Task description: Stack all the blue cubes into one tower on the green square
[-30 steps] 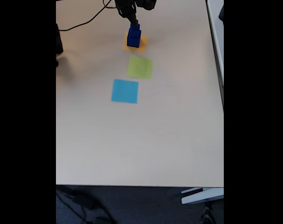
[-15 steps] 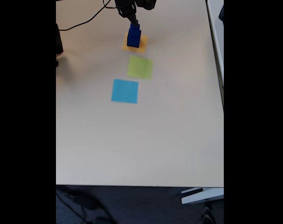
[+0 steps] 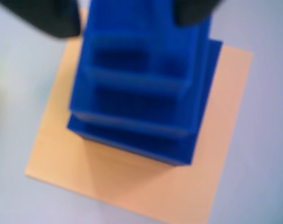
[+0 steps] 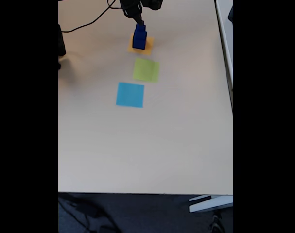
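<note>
Blue cubes (image 3: 136, 93) stacked on orange square (image 3: 132, 182), not green square (image 4: 146, 70). Gripper (image 4: 139, 23) straddling tower top, grip unclear. Best: pinch squarely, lift straight, avoid toppling.

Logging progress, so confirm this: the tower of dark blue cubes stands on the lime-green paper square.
Wrong square. The tower of dark blue cubes stands on the orange-yellow paper square, as the fixed view shows; the lime-green paper square beside it lies bare.
</note>
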Robot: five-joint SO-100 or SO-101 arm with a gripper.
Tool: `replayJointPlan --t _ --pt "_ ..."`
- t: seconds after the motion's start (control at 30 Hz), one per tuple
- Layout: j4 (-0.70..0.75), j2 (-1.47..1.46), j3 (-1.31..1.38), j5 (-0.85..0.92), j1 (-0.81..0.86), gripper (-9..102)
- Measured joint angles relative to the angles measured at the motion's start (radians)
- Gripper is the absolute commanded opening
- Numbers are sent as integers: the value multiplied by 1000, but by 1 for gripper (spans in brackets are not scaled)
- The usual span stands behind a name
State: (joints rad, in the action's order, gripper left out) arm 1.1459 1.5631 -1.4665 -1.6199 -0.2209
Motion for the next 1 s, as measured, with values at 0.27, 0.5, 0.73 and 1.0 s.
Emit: replayJointPlan --t 0.27,0.5,0.73,1.0 --pt "0 0 -6 8 2 6" --pt "0 0 -6 20 6 3" --pt "0 0 -6 37 12 1" --pt "0 0 -6 89 29 0"
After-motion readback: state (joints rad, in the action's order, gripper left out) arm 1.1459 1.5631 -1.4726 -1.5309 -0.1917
